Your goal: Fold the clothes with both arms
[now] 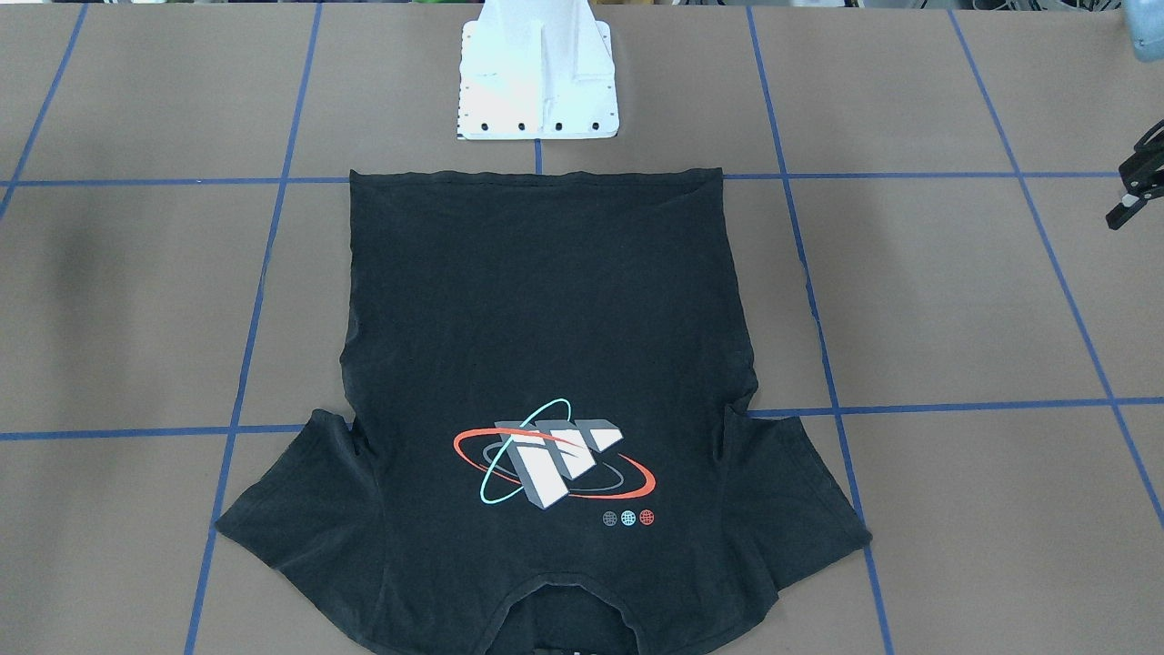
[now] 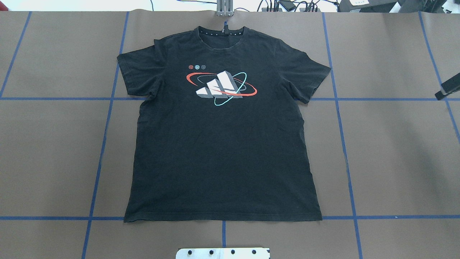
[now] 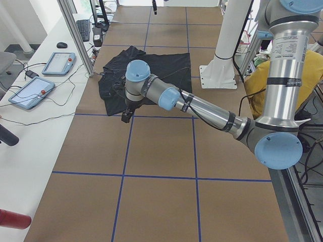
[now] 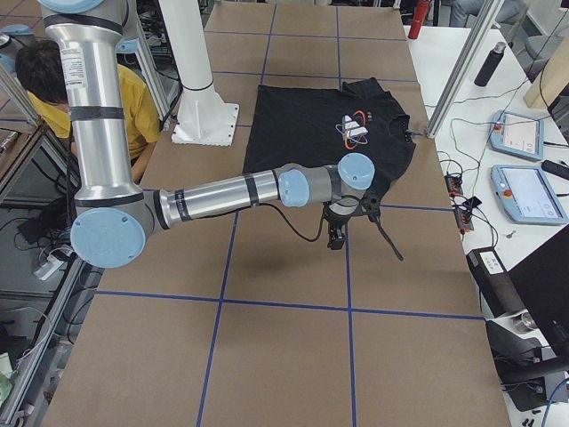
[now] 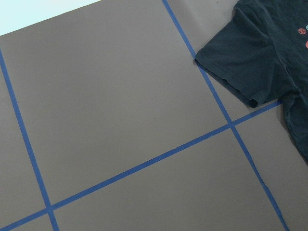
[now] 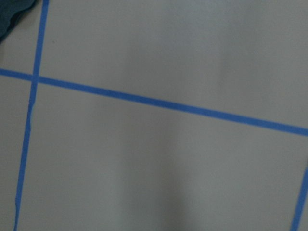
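Note:
The black T-shirt (image 1: 546,300) lies flat on the brown table, logo side up. Its collar is far from the robot and its hem near the base (image 2: 222,154). Both sleeves are spread out. My left gripper (image 1: 1132,196) hangs above the table beyond the shirt's left sleeve (image 3: 126,115); its wrist view shows that sleeve (image 5: 255,53). My right gripper (image 2: 447,90) hangs beyond the right sleeve (image 4: 336,238); its wrist view catches only a dark scrap of cloth (image 6: 12,14). Neither gripper touches the shirt. I cannot tell whether either is open or shut.
The white base mount (image 1: 536,82) stands just behind the hem. Blue tape lines (image 2: 107,108) grid the table. Tablets (image 3: 58,63) and cables lie on the side bench past the collar. A person in yellow (image 4: 36,80) sits behind the robot.

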You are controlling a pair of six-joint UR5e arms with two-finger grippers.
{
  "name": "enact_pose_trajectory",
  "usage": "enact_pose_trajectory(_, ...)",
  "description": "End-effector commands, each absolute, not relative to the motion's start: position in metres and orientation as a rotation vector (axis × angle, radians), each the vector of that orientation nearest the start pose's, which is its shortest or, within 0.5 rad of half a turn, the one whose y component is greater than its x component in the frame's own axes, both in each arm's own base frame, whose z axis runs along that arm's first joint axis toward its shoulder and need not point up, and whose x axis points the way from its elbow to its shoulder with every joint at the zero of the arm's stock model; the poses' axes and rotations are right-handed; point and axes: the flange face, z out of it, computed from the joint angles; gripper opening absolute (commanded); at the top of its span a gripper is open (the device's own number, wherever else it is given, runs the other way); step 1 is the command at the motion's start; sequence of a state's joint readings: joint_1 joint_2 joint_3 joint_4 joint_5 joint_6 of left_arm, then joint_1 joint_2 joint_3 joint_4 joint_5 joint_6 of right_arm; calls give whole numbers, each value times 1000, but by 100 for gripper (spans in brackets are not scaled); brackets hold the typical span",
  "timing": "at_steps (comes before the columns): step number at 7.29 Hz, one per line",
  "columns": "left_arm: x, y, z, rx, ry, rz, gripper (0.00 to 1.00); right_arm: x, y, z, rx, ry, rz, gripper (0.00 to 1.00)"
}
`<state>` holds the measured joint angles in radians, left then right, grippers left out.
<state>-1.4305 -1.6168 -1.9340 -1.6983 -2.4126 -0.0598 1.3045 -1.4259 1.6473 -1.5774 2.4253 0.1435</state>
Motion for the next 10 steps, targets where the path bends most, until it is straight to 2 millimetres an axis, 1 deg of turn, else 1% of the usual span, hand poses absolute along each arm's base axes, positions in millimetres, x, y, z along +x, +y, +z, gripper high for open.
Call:
enact_pose_trajectory(1,11,-501,437,422,868,301,100,-183,-654,513,39,-891,-117,100)
enact_pose_trajectory(2,11,-500,436,424,866,300,100,-219,-681,492,28,-913,-29,100)
enact_pose_trajectory(3,11,-501,435,425,868,302,100,-259,-695,483,46,-915,111,99)
enact_pose_trajectory(4,11,-501,435,426,868,303,100,-297,-687,500,91,-927,152,98)
enact_pose_trajectory(5,12,-501,434,428,870,304,100,-321,-692,500,87,-934,183,98)
enact_pose_trajectory(6,11,-499,432,432,868,305,100,-328,-697,498,72,-932,199,97)
enact_pose_trajectory(7,11,-499,430,435,868,307,100,-331,-701,492,73,-936,204,96)
enact_pose_trajectory(8,11,-498,428,438,870,308,100,-335,-700,491,62,-938,216,90)
enact_pose_trajectory(9,11,-498,428,441,868,309,100,-341,-698,490,64,-936,211,87)
enact_pose_trajectory(10,11,-498,428,439,868,309,100,-347,-697,493,67,-922,211,87)
